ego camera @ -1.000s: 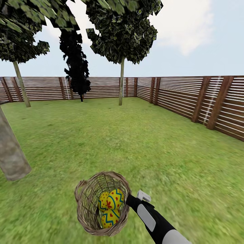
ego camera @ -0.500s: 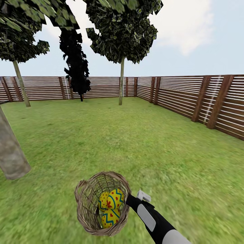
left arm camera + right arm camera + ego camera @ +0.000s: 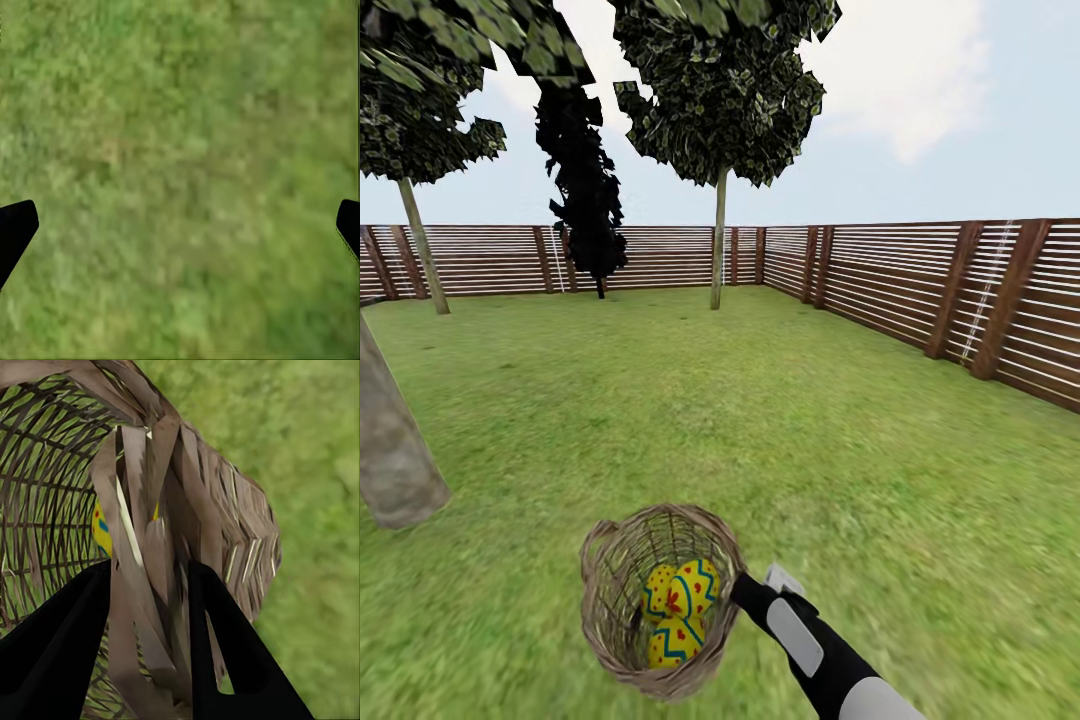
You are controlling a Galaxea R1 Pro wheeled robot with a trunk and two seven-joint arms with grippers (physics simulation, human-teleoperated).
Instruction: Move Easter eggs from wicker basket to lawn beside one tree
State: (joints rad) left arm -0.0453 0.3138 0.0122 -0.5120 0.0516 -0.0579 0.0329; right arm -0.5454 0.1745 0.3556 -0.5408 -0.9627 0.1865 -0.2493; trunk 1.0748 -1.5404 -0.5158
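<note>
The wicker basket (image 3: 606, 600) is low in the head view, tipped so its opening faces the camera. Three yellow Easter eggs (image 3: 686, 590) with blue zigzags lie inside it. My right gripper (image 3: 738, 592) is shut on the basket's braided rim at its right side. In the right wrist view the two black fingers (image 3: 71, 649) straddle the rim of the basket (image 3: 56, 487), and a bit of an egg (image 3: 101, 531) shows through the weave. My left gripper (image 3: 180, 225) is open over bare lawn (image 3: 180, 135). The thick-trunked tree (image 3: 390, 450) stands on the lawn (image 3: 780, 420) to the basket's left.
A brown slat fence (image 3: 920, 300) bounds the garden at the back and right. Two thin-trunked trees (image 3: 718, 250) and a narrow black tree (image 3: 585, 200) stand near the far fence. Open grass stretches between the basket and the fence.
The basket has tipped a little in my right gripper, and the eggs have slid slightly lower and leftward inside it. The head view has crept slightly.
</note>
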